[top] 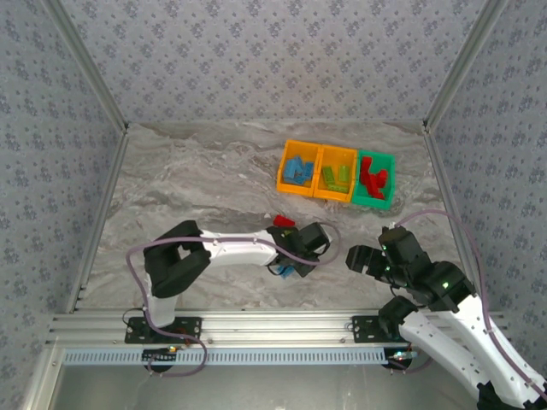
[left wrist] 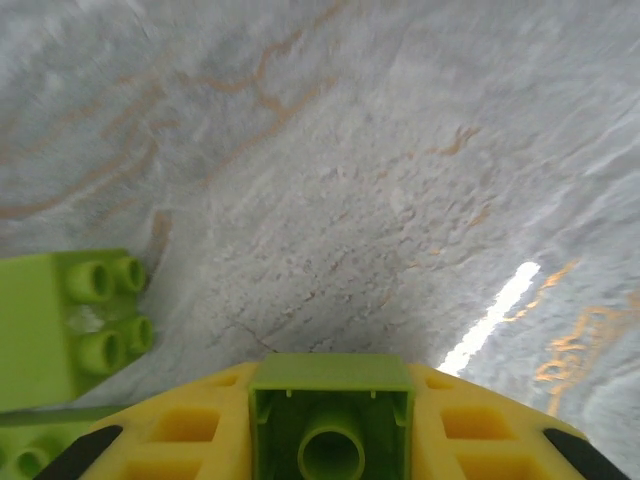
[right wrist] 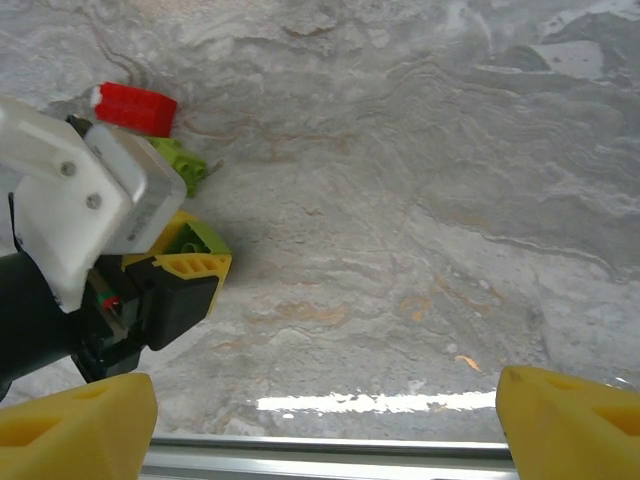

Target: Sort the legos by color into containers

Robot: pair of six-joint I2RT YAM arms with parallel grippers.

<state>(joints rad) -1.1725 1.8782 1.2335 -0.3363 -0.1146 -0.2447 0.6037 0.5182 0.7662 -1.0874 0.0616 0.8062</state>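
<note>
Lime brick (left wrist: pixel 330 372): small hard plastic, light, rigid, smooth and a bit slick on the sides, not fragile. Best hold is across two flat opposite walls, not over the studs. That is the grip here: the left end effector (top: pixel 292 263) is narrowed onto it, with the yellow fingers (left wrist: pixel 170 440) against both side walls and the hollow underside facing the wrist camera. Can't tell if it is off the desk (top: pixel 197 171) yet. It sits at near centre of the desk, well short of the containers (top: pixel 335 173) at the back; judging by colour it belongs in the middle orange bin (top: pixel 336 154), which holds green ones. A second lime brick (left wrist: pixel 70 320) lies just beside the fingers on the left, a red brick (top: pixel 283 222) is just beyond, and a blue brick (top: pixel 285 272) is near the wrist. The left arm is folded at the elbow near its base, with the forearm stretched low to the right and the wrist tipped down. The right end effector (top: pixel 366 260) is spread wide and holds nothing, hanging near the front rail and facing the left one, apart from it.
</note>
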